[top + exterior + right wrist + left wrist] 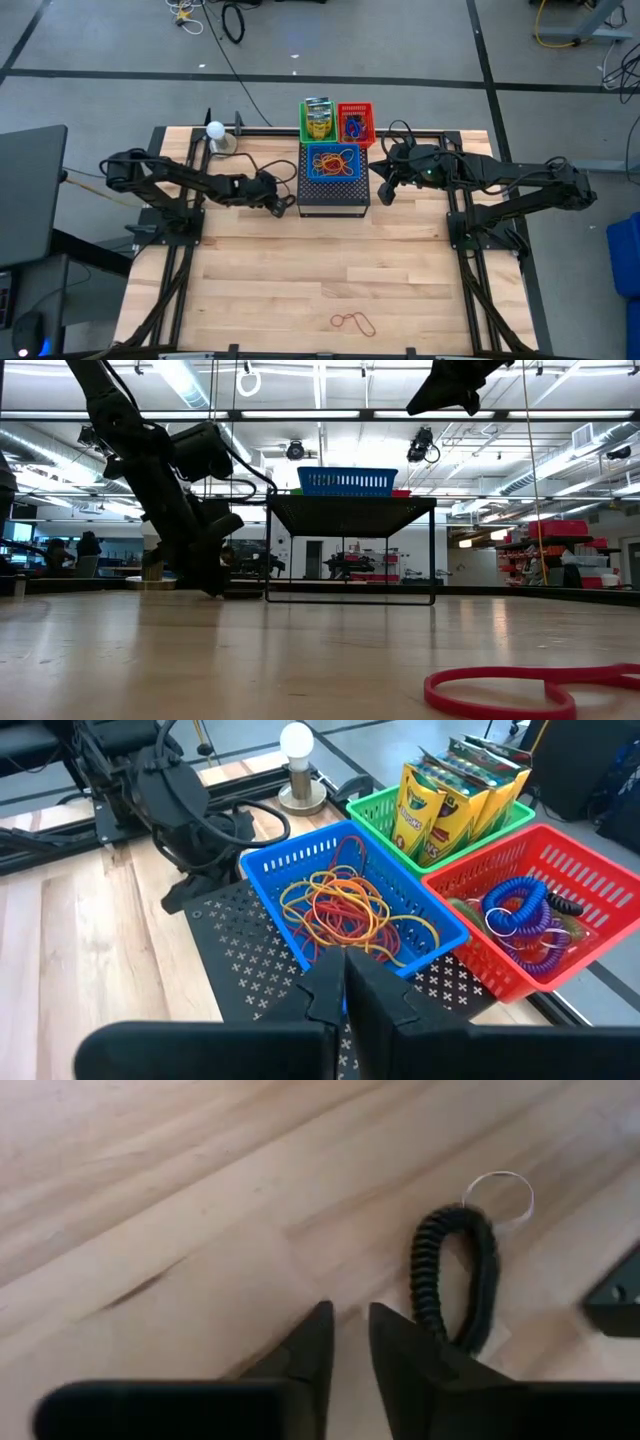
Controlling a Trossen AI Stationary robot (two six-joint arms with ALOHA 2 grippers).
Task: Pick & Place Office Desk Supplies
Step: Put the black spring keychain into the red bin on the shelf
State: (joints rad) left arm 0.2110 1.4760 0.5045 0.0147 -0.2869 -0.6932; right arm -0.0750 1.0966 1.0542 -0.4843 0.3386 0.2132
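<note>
left claw: fingers slightly parted, holding nothing | black coiled ring: on table, just beside one finger

Your ceiling strip lights at twelve o'clock wash the table evenly; shadows stay soft, while the near rubber band blurs.

front table open | obstacle: mesh box (rear centre)

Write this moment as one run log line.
left pincer: open, low beside black coiled wrist cord | right pincer: shut, right of blue plastic basket
</note>
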